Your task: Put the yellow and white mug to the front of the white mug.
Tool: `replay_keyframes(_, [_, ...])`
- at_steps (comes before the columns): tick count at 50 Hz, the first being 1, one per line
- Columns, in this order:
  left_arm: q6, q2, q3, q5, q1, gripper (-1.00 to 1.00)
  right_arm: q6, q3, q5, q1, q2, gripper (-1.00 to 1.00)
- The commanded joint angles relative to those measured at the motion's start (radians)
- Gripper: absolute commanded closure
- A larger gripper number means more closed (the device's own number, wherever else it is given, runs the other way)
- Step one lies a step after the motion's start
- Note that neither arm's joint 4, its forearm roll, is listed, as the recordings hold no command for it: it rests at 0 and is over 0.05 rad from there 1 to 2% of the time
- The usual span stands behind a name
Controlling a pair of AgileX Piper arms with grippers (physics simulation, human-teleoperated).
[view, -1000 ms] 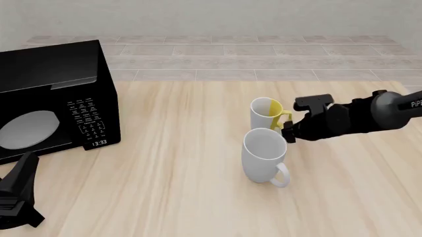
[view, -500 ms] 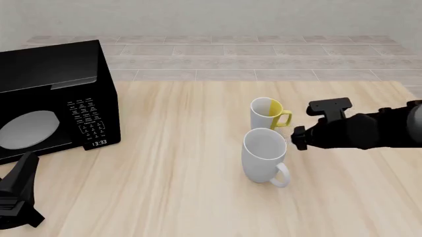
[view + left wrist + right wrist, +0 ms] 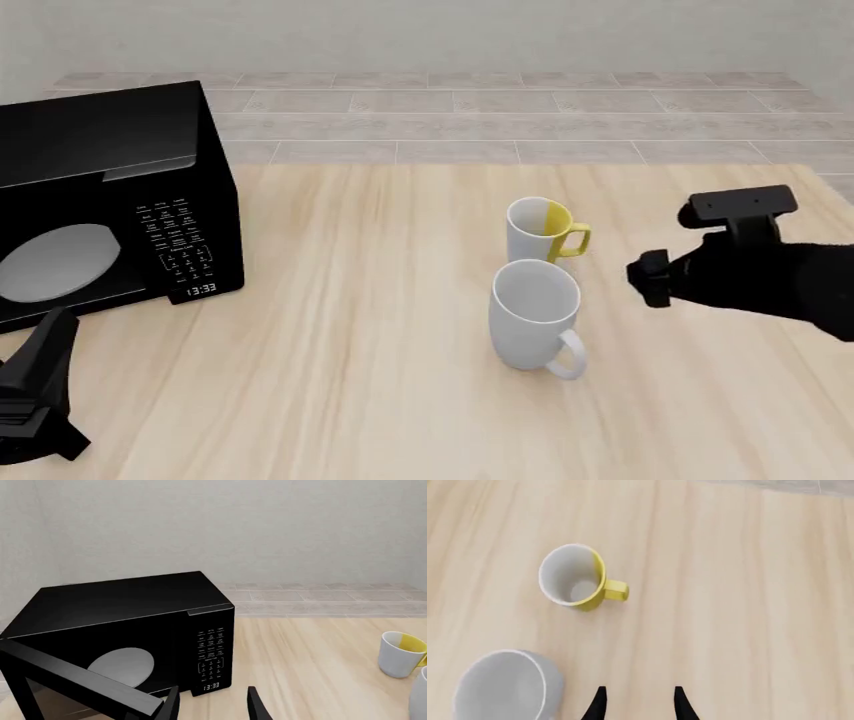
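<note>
Yellow and white mug (image 3: 541,229) stands upright just behind white mug (image 3: 534,314); both arms' fingers parted, empty

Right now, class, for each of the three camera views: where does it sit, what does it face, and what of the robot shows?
Front view: fixed above the arms' side, facing the table; both arms show.
Left wrist view: behind the left pincer, facing the microwave.
Right wrist view: behind the right pincer, looking down.
All three share the yellow and white mug and the white mug.
</note>
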Motion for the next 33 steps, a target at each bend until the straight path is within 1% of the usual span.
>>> replay_keyframes(1, [0.0, 0.0, 0.0, 0.0, 0.0, -1.0, -0.008, 0.03, 0.068, -0.024, -0.195, -1.0])
replay_keyframes(4, [0.0, 0.0, 0.0, 0.0, 0.0, -1.0, -0.015, 0.037, 0.081, -0.034, -0.243, -1.0])
replay_keyframes(13, [0.0, 0.0, 0.0, 0.0, 0.0, -1.0, -0.017, 0.069, 0.076, -0.039, -0.35, -1.0])
replay_keyframes(17, [0.0, 0.0, 0.0, 0.0, 0.0, -1.0, -0.02, 0.08, 0.078, -0.034, -0.392, -1.0])
replay_keyframes(20, [0.0, 0.0, 0.0, 0.0, 0.0, -1.0, -0.009, 0.073, 0.098, -0.019, -0.445, -1.0])
replay_keyframes(24, [0.0, 0.0, 0.0, 0.0, 0.0, -1.0, -0.034, 0.045, 0.116, -0.034, -0.506, -1.0])
replay_keyframes(26, [0.0, 0.0, 0.0, 0.0, 0.0, -1.0, -0.033, 0.047, 0.114, -0.024, -0.534, -1.0])
replay_keyframes(28, [0.0, 0.0, 0.0, 0.0, 0.0, -1.0, -0.048, 0.052, 0.106, -0.018, -0.541, -1.0])
replay_keyframes(30, [0.0, 0.0, 0.0, 0.0, 0.0, -1.0, -0.046, 0.055, 0.107, 0.006, -0.584, -1.0])
replay_keyframes(33, [0.0, 0.0, 0.0, 0.0, 0.0, -1.0, -0.059, 0.058, 0.108, 0.017, -0.605, -1.0])
